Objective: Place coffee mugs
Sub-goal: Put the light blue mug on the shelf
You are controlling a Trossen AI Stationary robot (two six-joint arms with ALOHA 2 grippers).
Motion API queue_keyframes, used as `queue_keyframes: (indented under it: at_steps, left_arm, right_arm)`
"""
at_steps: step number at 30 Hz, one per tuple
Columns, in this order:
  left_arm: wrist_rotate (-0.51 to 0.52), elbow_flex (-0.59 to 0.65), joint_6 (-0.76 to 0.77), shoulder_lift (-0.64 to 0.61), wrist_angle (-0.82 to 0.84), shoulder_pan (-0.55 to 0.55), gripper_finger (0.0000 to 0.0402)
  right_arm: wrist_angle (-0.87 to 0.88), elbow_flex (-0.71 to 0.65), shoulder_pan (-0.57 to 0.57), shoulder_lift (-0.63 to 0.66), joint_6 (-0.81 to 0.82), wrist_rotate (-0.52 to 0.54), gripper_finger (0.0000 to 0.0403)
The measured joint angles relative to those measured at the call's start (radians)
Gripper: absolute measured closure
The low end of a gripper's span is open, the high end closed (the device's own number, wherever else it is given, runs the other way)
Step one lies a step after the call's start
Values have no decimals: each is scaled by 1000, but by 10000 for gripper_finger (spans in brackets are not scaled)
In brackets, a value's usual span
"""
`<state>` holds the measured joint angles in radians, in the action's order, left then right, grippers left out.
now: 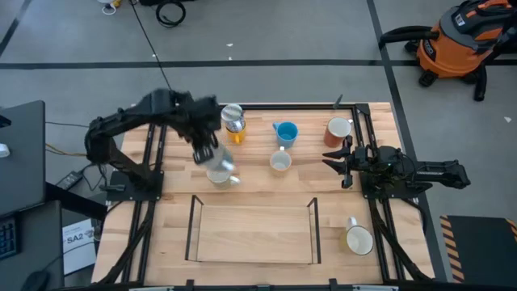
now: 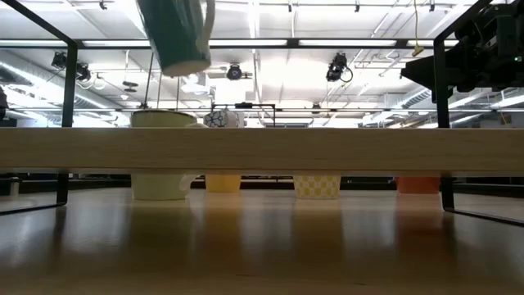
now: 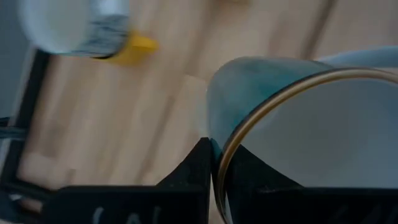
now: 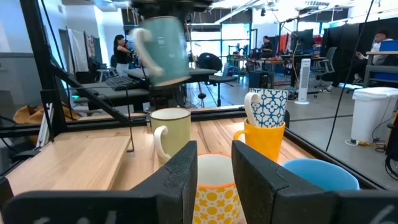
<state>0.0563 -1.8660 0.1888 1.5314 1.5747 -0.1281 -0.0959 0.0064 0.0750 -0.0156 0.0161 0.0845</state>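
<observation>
Eight mugs show in the high view. The left gripper [image 1: 212, 156] holds one of them, a pale teal mug [image 4: 163, 48], clear above the table [image 1: 258, 234]; its fingers [image 3: 193, 177] are closed on the mug's rim, one inside and one outside. In the low view this mug [image 2: 176, 34] hangs tilted above the others.

Directly below it in the high view, a cream mug [image 1: 220, 175] stands on the table. Behind it, toward the far edge, an orange-yellow mug with a patterned blue-and-white mug stacked in it [image 1: 233, 121] counts as two. One blue mug [image 1: 285, 132] stands near the far edge, and one white mug with a yellow pattern [image 1: 280, 162] stands just in front of it. One red-brown mug [image 1: 338, 130] sits near the far right corner, and one mug with a yellow inside [image 1: 359, 239] stands apart near the right front edge.

The right gripper [image 1: 339, 164] hangs at the table's right side, between the red-brown mug and the front one, its fingers [image 4: 180, 171] parted and holding nothing, pointed toward the patterned white mug.
</observation>
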Motion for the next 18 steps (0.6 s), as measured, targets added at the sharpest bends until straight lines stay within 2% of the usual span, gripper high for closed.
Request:
queue_keyframes:
  at_steps: [9,18]
  left_arm:
    - [-1,0,306,37,-21,334,372]
    - [-18,1,479,126,-49,535,372]
  right_arm:
    - [0,0,0,0,0,0,298]
    - [-10,0,0,1,0,-7,298]
